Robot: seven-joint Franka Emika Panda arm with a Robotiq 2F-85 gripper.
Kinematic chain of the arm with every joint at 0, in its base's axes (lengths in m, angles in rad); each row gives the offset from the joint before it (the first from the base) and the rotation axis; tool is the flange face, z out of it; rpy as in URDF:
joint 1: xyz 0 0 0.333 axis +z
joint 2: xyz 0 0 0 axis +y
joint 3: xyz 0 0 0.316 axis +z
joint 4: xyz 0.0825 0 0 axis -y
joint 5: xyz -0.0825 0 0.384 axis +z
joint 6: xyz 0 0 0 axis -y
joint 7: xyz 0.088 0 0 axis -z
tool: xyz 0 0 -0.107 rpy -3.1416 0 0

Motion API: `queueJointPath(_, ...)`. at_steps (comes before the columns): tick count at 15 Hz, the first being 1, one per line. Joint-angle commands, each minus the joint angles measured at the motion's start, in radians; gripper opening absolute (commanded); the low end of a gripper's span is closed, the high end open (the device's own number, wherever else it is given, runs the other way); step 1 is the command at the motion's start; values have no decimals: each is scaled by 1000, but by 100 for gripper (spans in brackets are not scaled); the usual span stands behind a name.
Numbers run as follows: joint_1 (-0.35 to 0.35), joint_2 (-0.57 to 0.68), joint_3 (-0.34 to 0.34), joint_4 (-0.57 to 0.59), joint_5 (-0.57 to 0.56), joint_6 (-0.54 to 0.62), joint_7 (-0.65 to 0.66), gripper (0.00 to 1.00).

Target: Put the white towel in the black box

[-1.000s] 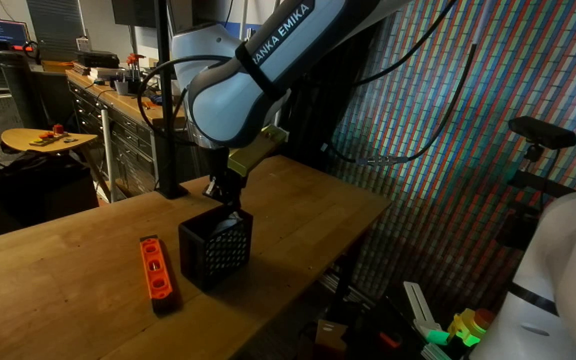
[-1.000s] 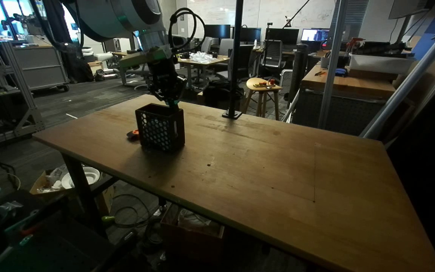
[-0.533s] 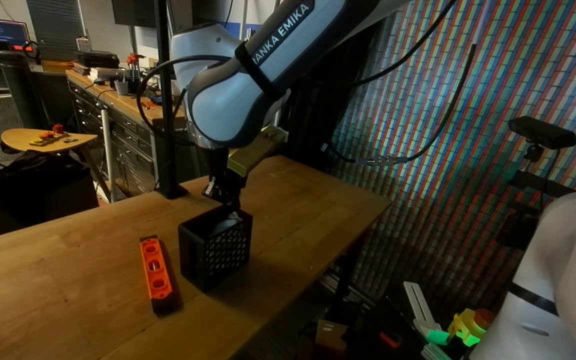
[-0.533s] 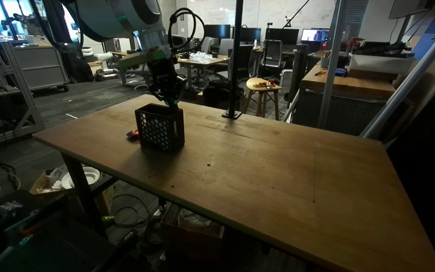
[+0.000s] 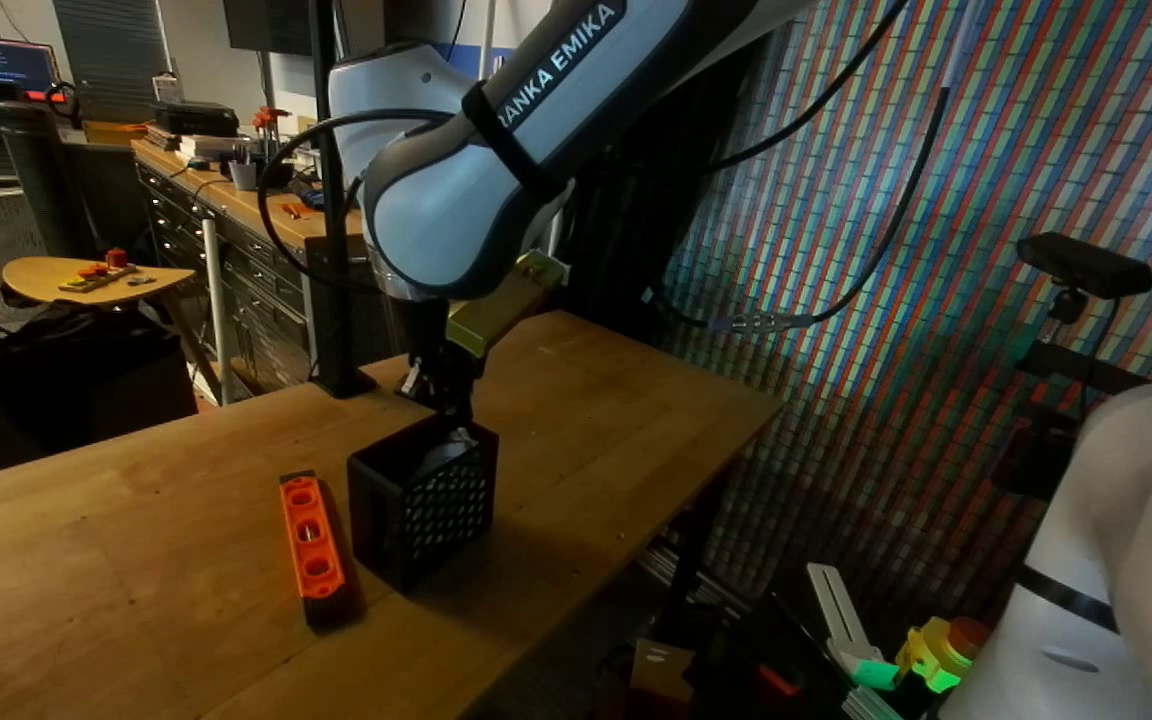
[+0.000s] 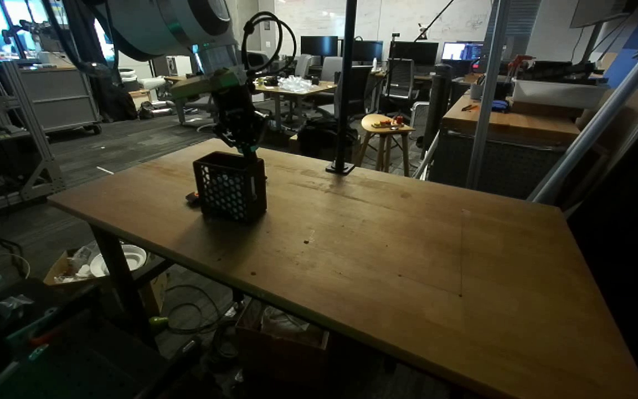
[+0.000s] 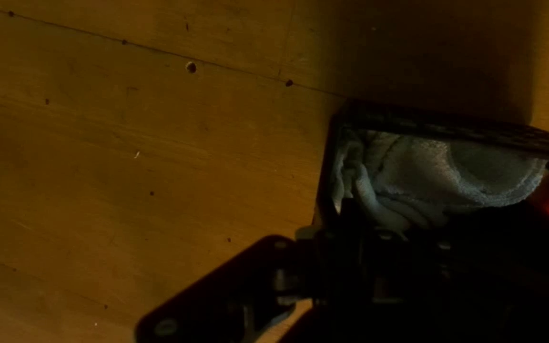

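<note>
1. The white towel [image 7: 415, 171] lies inside the black box [image 5: 423, 505], bunched in folds; the wrist view looks down on it.
2. The box stands upright on the table [image 6: 396, 244], its top uncovered and its side full of holes.
3. In both exterior views the hand [image 6: 248, 152] points down at the rim of the box, below the robot arm [image 5: 456, 215].
4. The hand is nearly shut, though that part of the wrist view is too dark. I cannot tell whether it grips the wall of the box, the towel or nothing.
5. The orange level [image 5: 312, 550] lies just beside the box, with a narrow strip of table between them.
6. A black post [image 6: 346, 83] stands at an edge of the table, well apart from the box.
</note>
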Motion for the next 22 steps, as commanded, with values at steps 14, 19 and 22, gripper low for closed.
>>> queueJointPath(14, 27, -28, 20, -3, -13, -51, 23, 10)
queueJointPath(19, 24, -3, 20, 6, -9, -39, 13, 10)
queueJointPath(22, 18, 21, 14, 11, -5, -19, 1, 10)
